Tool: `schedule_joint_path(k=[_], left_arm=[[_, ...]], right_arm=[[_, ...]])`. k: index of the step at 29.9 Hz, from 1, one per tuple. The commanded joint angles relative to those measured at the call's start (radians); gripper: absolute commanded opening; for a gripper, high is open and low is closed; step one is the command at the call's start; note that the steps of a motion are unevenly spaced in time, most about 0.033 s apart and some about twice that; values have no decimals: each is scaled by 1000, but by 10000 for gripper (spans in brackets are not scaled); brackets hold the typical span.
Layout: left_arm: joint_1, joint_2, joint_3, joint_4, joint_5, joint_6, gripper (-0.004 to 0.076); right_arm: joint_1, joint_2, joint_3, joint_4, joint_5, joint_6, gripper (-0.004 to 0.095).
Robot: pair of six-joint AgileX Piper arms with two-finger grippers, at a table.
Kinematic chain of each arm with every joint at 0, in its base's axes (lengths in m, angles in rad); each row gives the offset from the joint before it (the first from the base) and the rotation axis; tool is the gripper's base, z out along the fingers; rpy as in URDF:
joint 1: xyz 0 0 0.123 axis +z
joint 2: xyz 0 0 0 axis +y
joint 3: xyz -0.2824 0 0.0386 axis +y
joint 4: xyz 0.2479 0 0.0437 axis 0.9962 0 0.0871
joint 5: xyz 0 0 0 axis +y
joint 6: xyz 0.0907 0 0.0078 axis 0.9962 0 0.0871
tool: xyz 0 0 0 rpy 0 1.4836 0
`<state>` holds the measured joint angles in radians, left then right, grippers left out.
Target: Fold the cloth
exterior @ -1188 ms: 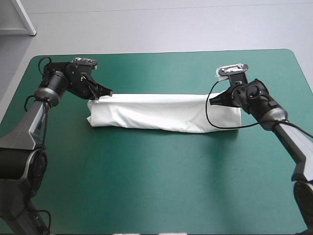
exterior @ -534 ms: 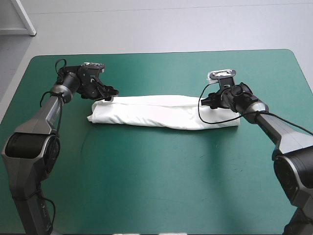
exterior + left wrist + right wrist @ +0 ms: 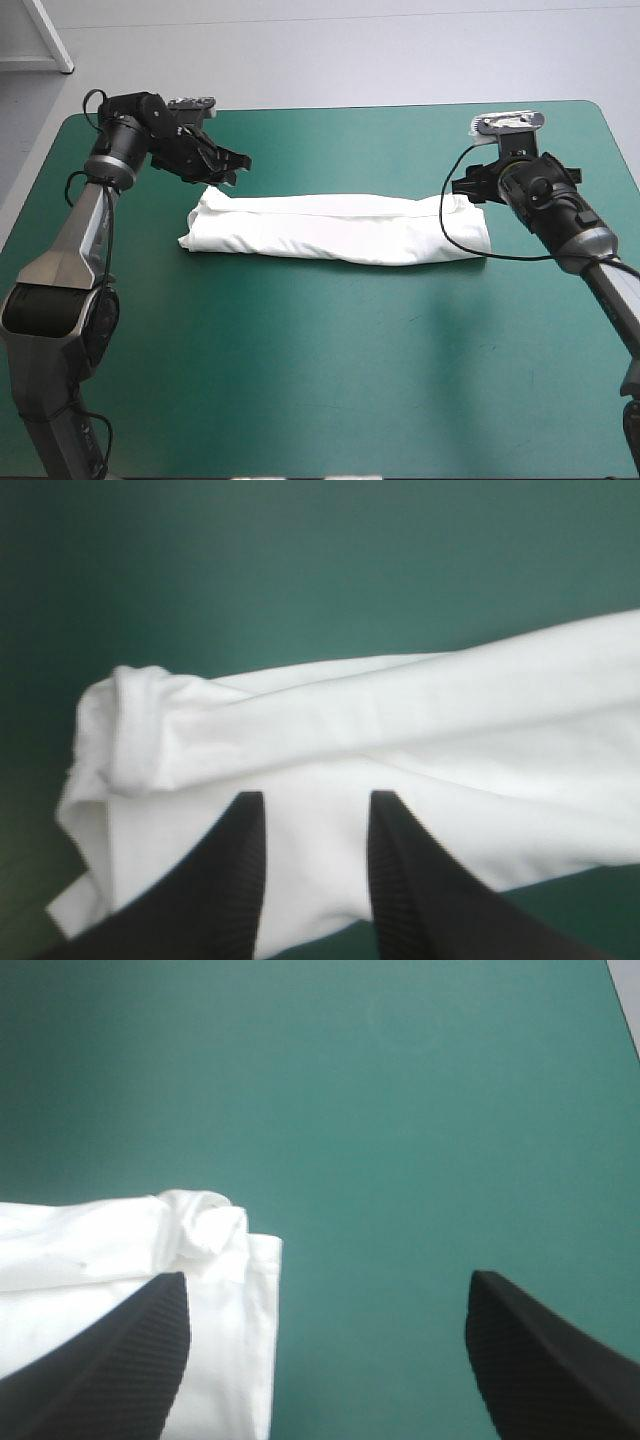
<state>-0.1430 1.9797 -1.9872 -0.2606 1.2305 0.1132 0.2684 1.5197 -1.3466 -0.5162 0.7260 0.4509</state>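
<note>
The white T-shirt (image 3: pixel 330 228) lies folded into a long narrow band across the middle of the table, its layered left end rolled over on itself (image 3: pixel 140 740). My left gripper (image 3: pixel 235 166) hovers just beyond that left end, open by a narrow gap (image 3: pixel 315 815), with the cloth below its fingers and nothing held. My right gripper (image 3: pixel 462 190) stands at the band's right end, open wide (image 3: pixel 328 1295). One of its fingers (image 3: pixel 130 1360) is over the T-shirt's corner (image 3: pixel 215 1230), the other over bare cover.
The teal-green cover (image 3: pixel 320 360) is bare in front of the band, and a strip of it shows between the band and the table's far edge (image 3: pixel 340 108). The right edge of the table lies beyond the right gripper.
Both grippers, earlier shut on the band's far edge, have opened and let go. The left one rose and drew back toward the far edge, the right one moved outward to the right.
</note>
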Motion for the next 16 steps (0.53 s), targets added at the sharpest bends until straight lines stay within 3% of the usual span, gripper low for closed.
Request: schedule_joint_path(k=[1,3,9,12,16], left_arm=[[-75,-58,7,-45,-46,-10,50],[-130,-58,41,-45,-99,-3,-8],[-277,-42,144,-66,-315,-9,-10],[-318,-3,159,-66,-354,-25,-10],[-351,62,159,-66,-360,-43,-10]], right_arm=[[-57,-49,-29,-8,33,3,724],[-102,-49,-29,58,50,-38,724],[-253,-44,-29,410,72,-322,724],[-312,-29,-29,566,106,-438,724],[-352,0,-29,687,135,-544,724]])
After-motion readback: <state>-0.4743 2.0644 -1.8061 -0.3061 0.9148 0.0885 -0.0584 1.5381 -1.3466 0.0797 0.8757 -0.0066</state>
